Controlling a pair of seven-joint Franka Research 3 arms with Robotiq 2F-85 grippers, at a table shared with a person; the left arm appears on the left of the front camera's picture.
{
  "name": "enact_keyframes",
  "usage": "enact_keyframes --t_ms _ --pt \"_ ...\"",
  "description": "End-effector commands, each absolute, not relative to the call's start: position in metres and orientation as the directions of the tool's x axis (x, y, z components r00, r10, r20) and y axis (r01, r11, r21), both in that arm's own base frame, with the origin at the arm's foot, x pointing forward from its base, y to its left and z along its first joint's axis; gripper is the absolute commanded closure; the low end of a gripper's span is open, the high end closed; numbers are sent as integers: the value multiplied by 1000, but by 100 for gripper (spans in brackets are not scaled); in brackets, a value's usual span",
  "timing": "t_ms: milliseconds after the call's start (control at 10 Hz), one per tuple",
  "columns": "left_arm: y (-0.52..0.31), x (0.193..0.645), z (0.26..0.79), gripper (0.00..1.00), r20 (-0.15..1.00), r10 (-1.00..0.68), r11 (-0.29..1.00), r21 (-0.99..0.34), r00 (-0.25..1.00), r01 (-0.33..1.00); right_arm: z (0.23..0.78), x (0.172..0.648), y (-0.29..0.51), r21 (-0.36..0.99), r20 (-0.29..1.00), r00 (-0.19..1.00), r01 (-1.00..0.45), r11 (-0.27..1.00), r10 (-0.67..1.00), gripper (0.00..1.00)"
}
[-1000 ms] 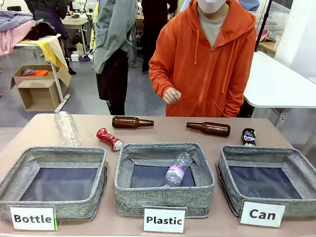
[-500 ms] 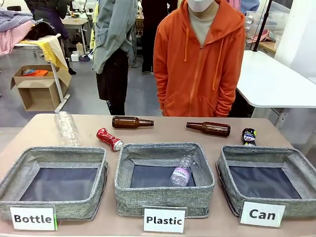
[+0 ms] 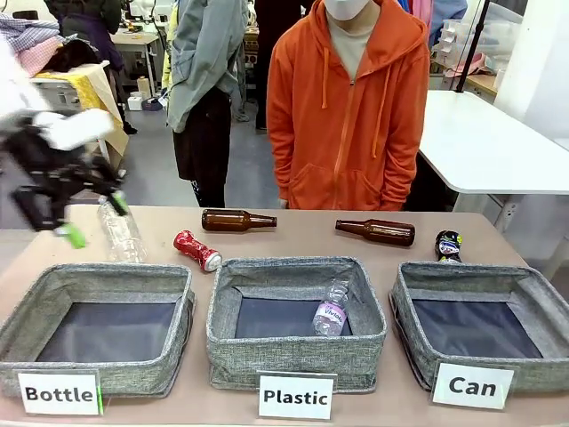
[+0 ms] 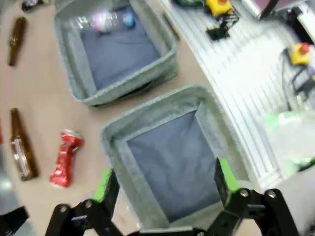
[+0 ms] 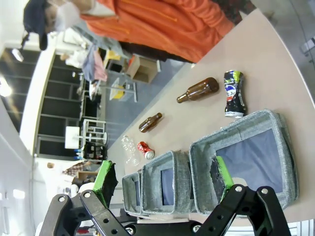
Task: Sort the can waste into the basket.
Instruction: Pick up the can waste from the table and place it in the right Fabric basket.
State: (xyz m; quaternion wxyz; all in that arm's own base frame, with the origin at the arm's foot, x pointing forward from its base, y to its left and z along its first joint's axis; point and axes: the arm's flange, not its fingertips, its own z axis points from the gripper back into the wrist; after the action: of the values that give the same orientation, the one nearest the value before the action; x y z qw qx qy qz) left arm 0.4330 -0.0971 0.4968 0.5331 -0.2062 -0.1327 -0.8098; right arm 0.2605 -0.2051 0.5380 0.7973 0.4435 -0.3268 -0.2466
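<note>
1. The white "Bottle" sign (image 3: pixel 59 393), in bold black letters, stands at the front of the left grey bin (image 3: pixel 98 276).
2. The white "Plastic" sign (image 3: pixel 296 397), in the same letters, stands at the front of the middle grey bin (image 3: pixel 293 264).
3. The white "Can" sign (image 3: pixel 472 385) stands at the front of the basket (image 3: pixel 480 271) on the right.
4. The black-blue can (image 5: pixel 235 93) carries a round red, white and blue logo; its letters cannot be read.
5. The plastic bottle (image 3: pixel 329 307) lying in the middle grey bin has a purple label; its print is too small to read.
</note>
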Motion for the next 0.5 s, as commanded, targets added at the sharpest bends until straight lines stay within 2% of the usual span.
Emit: enact_keyframes --t_ms 0,200,400 --pt "-139 470 484 0 305 -867 -437 -85 -394 895 538 262 -208 874 323 659 68 482 -679 0" --pt "-204 507 458 0 223 -933 -285 13 -281 958 538 262 -208 874 323 659 68 482 -679 0" --pt "-225 533 423 0 163 -962 -199 135 -220 971 538 262 -208 874 323 659 68 482 -679 0"
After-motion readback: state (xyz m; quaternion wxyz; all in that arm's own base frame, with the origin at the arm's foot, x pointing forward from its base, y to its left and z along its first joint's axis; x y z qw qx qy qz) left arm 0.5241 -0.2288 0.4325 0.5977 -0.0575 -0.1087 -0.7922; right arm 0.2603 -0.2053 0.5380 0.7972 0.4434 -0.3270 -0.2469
